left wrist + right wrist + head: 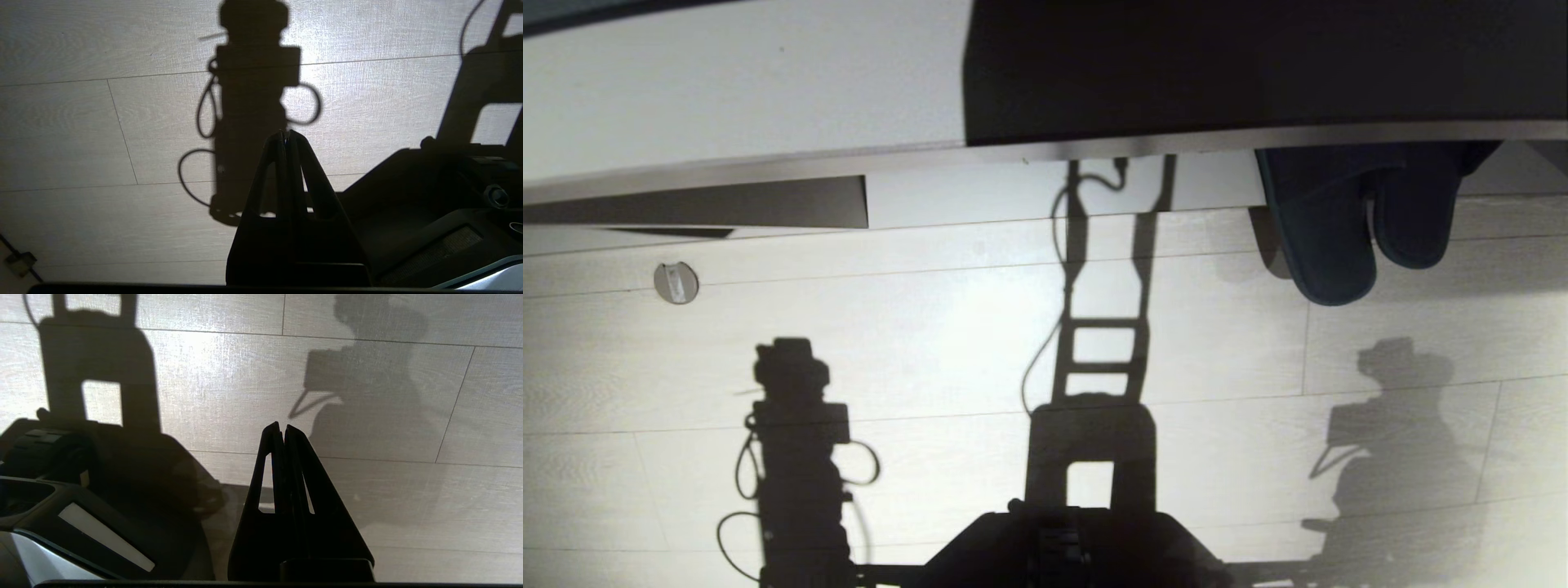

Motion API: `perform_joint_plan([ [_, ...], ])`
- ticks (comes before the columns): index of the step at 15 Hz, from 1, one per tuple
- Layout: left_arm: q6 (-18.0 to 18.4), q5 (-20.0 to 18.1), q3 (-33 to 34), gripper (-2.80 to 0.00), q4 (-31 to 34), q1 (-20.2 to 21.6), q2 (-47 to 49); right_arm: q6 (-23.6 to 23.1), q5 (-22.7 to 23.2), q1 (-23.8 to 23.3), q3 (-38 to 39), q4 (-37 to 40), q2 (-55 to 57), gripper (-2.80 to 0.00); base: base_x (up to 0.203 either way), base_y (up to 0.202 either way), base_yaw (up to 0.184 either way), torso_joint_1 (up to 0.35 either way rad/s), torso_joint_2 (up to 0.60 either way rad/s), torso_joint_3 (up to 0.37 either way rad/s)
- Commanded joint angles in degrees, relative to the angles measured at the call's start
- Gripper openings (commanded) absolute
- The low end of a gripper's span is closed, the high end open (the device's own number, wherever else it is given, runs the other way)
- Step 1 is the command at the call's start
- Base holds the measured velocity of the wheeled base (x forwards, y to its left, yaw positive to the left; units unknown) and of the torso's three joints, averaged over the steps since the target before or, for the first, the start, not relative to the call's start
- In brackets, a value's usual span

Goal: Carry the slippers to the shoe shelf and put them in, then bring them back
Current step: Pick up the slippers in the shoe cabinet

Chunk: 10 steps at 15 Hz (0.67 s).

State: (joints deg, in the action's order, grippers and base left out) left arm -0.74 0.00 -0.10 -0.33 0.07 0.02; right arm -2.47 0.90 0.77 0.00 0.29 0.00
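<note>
The two dark navy slippers (1331,245) lie side by side on the pale floor at the far right, toes toward me. Their heels are hidden under the edge of a pale-topped piece of furniture (1094,151). That furniture is the shoe shelf. My left gripper (285,132) hangs shut over bare floor, nothing between its fingers. My right gripper (282,425) is likewise shut and empty above the floor, well short of the slippers. Neither gripper shows in the head view; only their shadows fall on the boards.
My dark base (1062,547) fills the near middle of the floor and shows beside each gripper (429,196) (81,490). A small round metal fitting (676,282) sits in the floor at the far left. A dark area covers the right part of the furniture's top.
</note>
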Motion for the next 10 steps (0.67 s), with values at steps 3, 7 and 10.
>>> perform_joint_plan([
  [3,-0.05,0.0,0.01,-2.8,-0.02,0.01,0.06,-0.6,-0.02,0.02,0.0,-0.29,0.09,-2.8,0.0,0.0,0.0,0.0,0.0,0.0],
  [7,-0.05,0.0,0.01,-2.8,-0.02,0.01,0.01,-0.63,0.12,0.02,-2.53,-1.25,2.57,-2.8,0.0,0.0,0.0,0.0,0.0,0.0],
  [10,-0.05,0.0,0.01,-2.8,-0.02,0.02,-0.01,-0.64,0.03,-0.04,-7.6,-6.09,12.43,-2.8,0.0,0.0,0.0,0.0,0.0,0.0],
])
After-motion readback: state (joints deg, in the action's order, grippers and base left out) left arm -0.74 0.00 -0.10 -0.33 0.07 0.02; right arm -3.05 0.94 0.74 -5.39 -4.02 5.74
